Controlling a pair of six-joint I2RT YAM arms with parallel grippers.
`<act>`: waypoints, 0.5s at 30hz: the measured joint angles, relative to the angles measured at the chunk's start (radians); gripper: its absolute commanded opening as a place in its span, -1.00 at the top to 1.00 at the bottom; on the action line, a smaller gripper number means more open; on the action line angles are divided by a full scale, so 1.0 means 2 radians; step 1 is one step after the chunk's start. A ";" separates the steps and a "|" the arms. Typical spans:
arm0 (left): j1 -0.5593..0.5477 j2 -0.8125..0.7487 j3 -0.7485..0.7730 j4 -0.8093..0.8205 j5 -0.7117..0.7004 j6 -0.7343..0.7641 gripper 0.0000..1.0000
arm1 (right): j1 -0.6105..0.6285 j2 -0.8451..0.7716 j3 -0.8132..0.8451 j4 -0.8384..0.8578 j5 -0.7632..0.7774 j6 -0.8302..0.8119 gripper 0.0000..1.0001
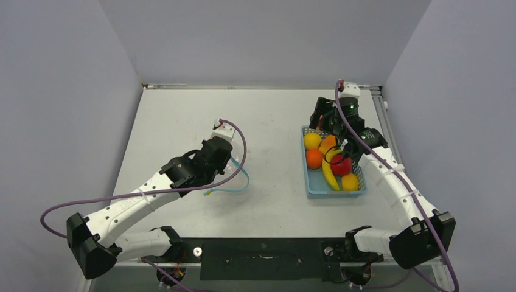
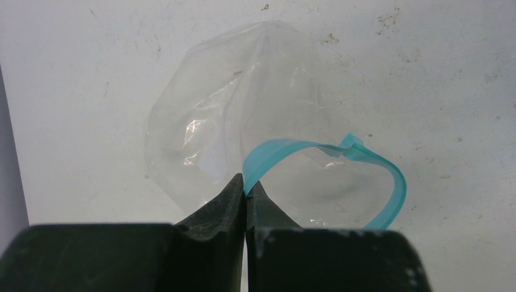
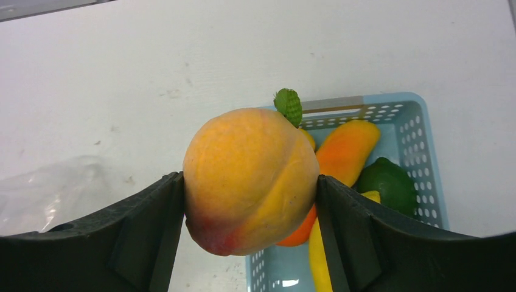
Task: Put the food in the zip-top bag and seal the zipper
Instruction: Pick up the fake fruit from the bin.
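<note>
My left gripper [image 2: 245,180] is shut on the light blue zipper [image 2: 377,164] of the clear zip-top bag [image 2: 243,103], which hangs lifted from the gripper with its mouth hanging in an open loop. From above, that gripper [image 1: 226,163] sits left of centre with the zipper [image 1: 242,182] curling beside it. My right gripper [image 3: 249,177] is shut on a yellow-orange peach [image 3: 249,179] with a red blush and a green leaf, held above the basket's edge. In the top view the right gripper [image 1: 322,120] hovers over the food. More food lies below: an orange mango shape [image 3: 350,152], a green round [image 3: 386,182], a banana [image 3: 316,255].
The light blue mesh basket [image 1: 316,190] stands right of centre and holds an orange [image 1: 314,159], a yellow round [image 1: 312,140] and a banana [image 1: 329,175]. Part of the bag [image 3: 55,188] shows left of the peach. Grey walls enclose the table on three sides.
</note>
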 measured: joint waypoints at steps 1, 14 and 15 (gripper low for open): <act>0.000 0.000 0.000 0.000 0.000 0.000 1.00 | 0.001 -0.008 0.000 0.001 -0.016 0.000 0.43; 0.000 0.000 -0.002 0.003 -0.002 0.000 1.00 | 0.050 -0.046 -0.024 0.030 -0.209 0.001 0.39; 0.000 0.000 -0.002 0.003 -0.002 0.000 1.00 | 0.057 -0.048 -0.028 0.034 -0.221 0.002 0.38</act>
